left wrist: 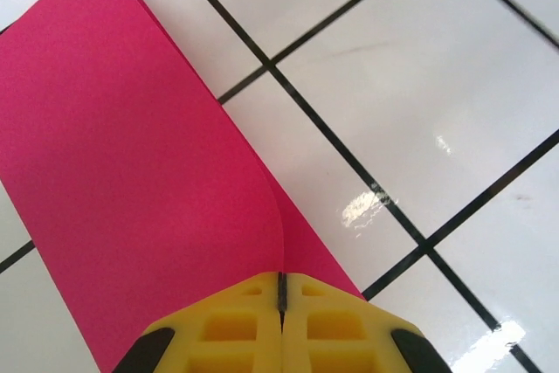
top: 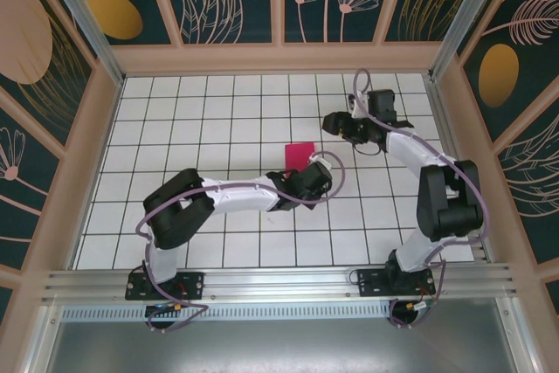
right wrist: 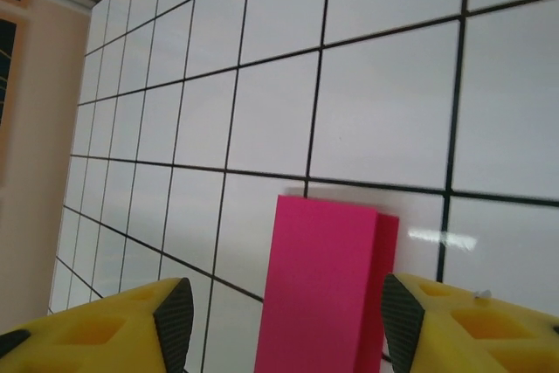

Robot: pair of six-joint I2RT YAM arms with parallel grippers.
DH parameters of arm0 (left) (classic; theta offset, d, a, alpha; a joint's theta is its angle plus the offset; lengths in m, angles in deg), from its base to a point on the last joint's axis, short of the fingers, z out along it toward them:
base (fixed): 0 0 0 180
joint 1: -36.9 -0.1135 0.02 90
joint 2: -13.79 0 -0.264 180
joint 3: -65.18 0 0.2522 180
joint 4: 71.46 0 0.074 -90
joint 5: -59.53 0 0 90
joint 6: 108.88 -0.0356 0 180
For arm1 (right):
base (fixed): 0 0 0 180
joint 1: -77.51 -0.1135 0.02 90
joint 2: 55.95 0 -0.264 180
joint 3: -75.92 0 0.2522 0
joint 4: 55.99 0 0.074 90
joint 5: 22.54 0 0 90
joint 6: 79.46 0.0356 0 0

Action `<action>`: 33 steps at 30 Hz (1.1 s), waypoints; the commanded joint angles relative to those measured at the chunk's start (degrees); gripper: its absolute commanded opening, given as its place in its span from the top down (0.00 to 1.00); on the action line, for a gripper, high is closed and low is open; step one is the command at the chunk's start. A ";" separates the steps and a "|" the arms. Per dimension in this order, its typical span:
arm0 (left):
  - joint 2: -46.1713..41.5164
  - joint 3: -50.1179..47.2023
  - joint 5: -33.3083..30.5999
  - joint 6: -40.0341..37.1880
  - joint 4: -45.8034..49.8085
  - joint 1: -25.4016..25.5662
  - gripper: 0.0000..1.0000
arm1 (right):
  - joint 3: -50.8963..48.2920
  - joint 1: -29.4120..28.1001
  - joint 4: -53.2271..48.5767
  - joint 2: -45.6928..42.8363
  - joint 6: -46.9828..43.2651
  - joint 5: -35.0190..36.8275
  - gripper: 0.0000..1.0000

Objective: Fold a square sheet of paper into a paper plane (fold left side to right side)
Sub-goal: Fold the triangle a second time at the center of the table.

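- left gripper (left wrist: 281, 293): yellow fingers pressed together, pinching the near edge of the square sheet of paper (left wrist: 131, 172)
- sheet: folded double into a narrow strip, lying mid-table (top: 218, 111) on the white grid
- right gripper (right wrist: 286, 325): fingers spread, holding nothing, clear of the sheet on its far right

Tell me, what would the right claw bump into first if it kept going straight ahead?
Most likely the pink paper. In the wrist view it lies right ahead, between the open fingers of the right claw. How far off it is, I can't tell.
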 commanded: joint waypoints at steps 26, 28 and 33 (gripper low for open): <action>-9.54 -12.84 21.78 6.18 -13.47 -11.72 0.91 | -28.26 -15.58 21.15 -3.88 15.93 7.11 0.94; -9.34 -12.92 22.05 6.18 -13.59 -11.90 0.91 | -27.94 -15.63 20.90 -2.84 15.78 7.30 0.94; -9.07 -13.05 22.36 5.77 -13.28 -12.78 0.91 | -26.59 -16.30 17.70 -0.20 14.63 8.87 0.94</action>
